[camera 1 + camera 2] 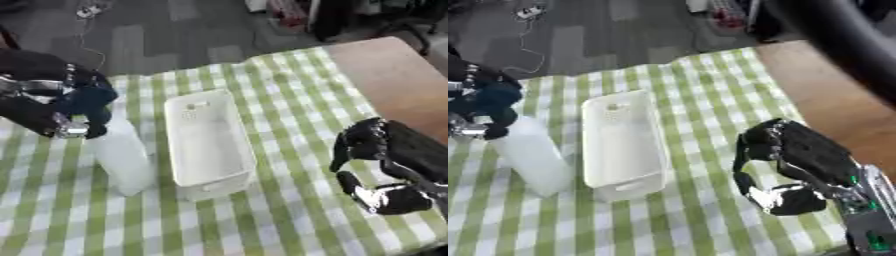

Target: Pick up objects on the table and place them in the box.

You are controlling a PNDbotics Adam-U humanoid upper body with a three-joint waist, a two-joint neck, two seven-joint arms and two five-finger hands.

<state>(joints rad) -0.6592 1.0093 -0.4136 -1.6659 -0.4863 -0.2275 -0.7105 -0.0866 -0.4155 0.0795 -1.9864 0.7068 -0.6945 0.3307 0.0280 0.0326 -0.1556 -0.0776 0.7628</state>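
The table is covered by a cloth [289, 90] checked in pale green and white. At the table's far right corner bare wood [394, 75] shows, a warm light brown. The box [208, 145] near the middle is plain white inside and out. Just beside it, toward the left edge, the bottle [122, 155] is a milky, translucent white with a dark blue top [87, 100]. The left hand [52, 112] is black with silver joints, as is the right hand [785, 170] near the right edge. Beyond the table the floor [166, 35] is grey in lighter and darker squares.
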